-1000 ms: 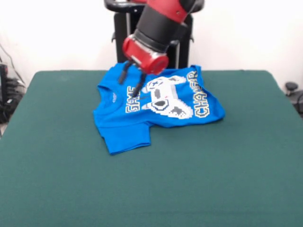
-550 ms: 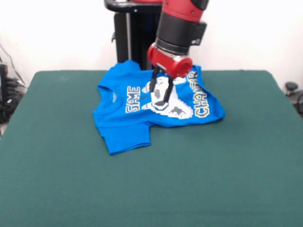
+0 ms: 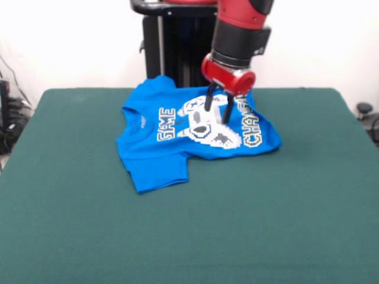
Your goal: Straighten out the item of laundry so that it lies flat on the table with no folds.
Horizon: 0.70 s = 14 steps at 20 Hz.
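**Blue shirt lies rumpled on green felt**

Soft blue T-shirt sits above the frame's centre on the matte, felt-like green surface, its lower left sleeve spread out and its hem creased. The red-and-black arm's jaws hang released over the white controller print, two dark fingers apart. A black pedestal stands at top centre.

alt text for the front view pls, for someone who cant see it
A red and black robot arm's gripper hangs open over a rumpled bright blue T-shirt printed with a white game controller, which lies partly folded toward the far side of a dark green table. The fingers are apart and hold nothing.
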Each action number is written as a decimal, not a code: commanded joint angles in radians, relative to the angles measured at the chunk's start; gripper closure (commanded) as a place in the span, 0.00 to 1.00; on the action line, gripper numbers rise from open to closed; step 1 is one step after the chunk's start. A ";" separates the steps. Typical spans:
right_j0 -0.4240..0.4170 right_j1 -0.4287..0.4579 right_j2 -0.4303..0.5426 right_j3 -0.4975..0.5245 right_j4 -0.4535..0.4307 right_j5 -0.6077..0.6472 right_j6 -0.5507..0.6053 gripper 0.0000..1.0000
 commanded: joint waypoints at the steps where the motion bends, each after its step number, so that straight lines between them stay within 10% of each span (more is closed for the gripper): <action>1: -0.014 -0.031 0.184 0.181 0.044 0.029 0.236 0.00; 14: -0.007 0.079 0.332 0.296 0.051 -0.240 0.369 0.00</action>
